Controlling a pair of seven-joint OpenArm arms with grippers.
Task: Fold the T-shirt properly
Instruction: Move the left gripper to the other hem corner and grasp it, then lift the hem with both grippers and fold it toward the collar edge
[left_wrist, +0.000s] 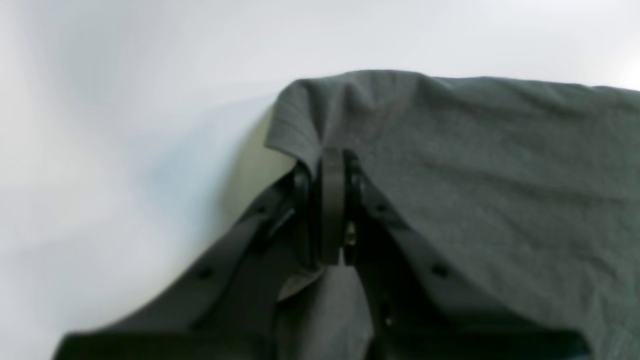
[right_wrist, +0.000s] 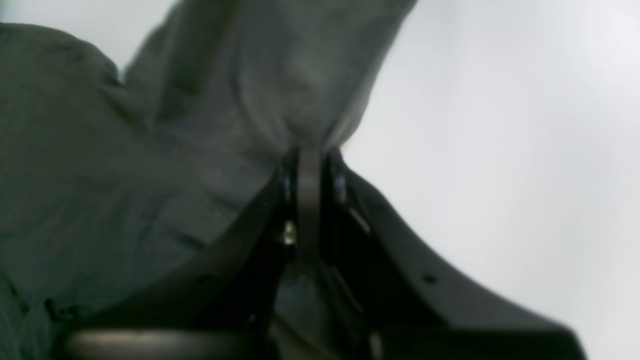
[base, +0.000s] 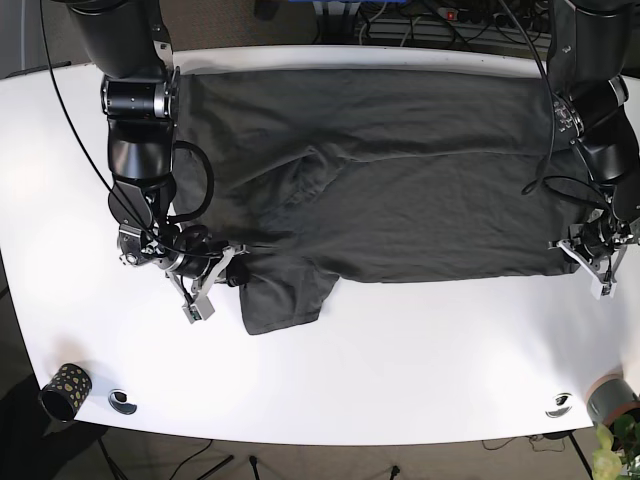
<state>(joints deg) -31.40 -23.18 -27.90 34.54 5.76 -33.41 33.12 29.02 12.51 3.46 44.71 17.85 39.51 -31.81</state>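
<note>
My left gripper is clamped tight on a corner of the dark grey T-shirt, near the table's right edge; my right gripper is likewise pinched onto bunched cloth by the sleeve, towards the left edge. The shirt lies spread across the far half of the white table, creased in the middle. I judge the folding barely begun: every fold remains.
</note>
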